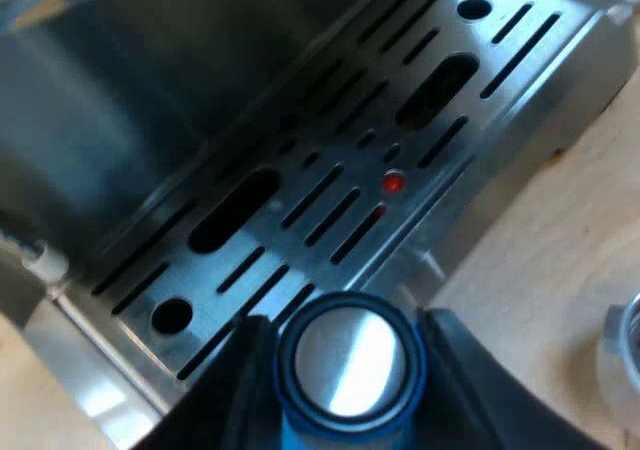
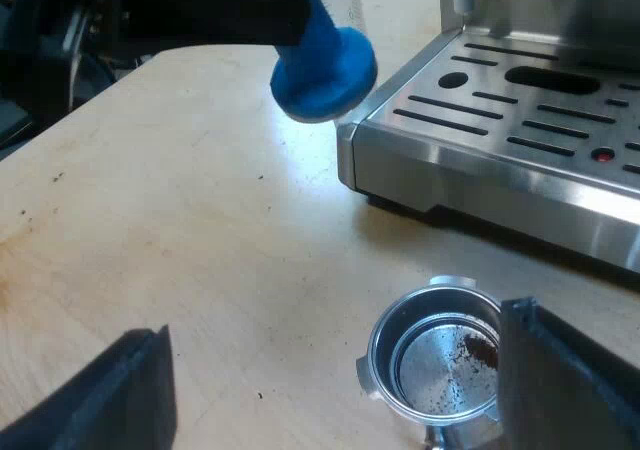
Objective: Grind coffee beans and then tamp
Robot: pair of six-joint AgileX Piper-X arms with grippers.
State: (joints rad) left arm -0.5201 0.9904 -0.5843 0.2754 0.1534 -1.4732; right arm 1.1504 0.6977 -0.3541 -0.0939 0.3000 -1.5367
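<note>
The left gripper (image 1: 345, 355) has its jaws closed on the blue tamper (image 1: 345, 365), one black finger (image 1: 250, 375) on each side. The tamper's shiny round face is toward the camera, above the slotted drip tray (image 1: 300, 200) of the espresso machine (image 1: 130, 100). From the right wrist, the tamper (image 2: 325, 70) hangs tilted over the bench (image 2: 200, 220), just off the tray's corner (image 2: 360, 130). The right gripper (image 2: 330, 330) stands with jaws wide, holding nothing. Between them, close to one finger (image 2: 560, 370), the metal holder (image 2: 440, 365) sits on the bench, with a few dark grounds in its basket.
</note>
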